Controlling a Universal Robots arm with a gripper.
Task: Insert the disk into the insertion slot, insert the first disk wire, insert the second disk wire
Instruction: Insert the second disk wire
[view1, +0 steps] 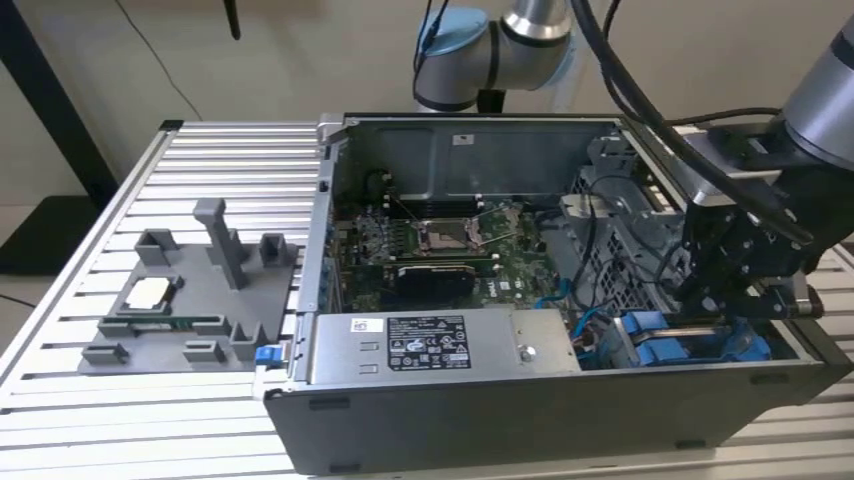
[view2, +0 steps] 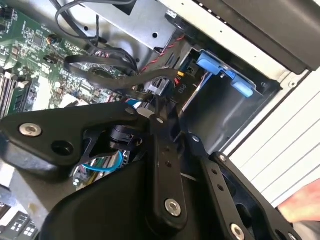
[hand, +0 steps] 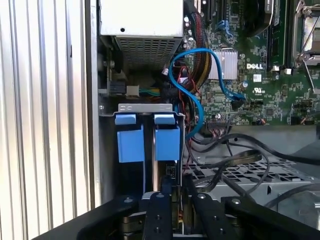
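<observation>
Gripper (view1: 727, 300) down in the PC case (view1: 534, 400), at the drive bay

Disk (hand: 167, 142) sits upright in the slot (hand: 145, 107) beside another blue carrier (hand: 130, 142), at the case's corner near the exterior view's right. Jaws look clenched close together around a dark wire connector (view2: 161, 86) just behind the disk, though exact contact's hard to tell. Case sits on the ribbed worktop (view1: 200, 160).
</observation>
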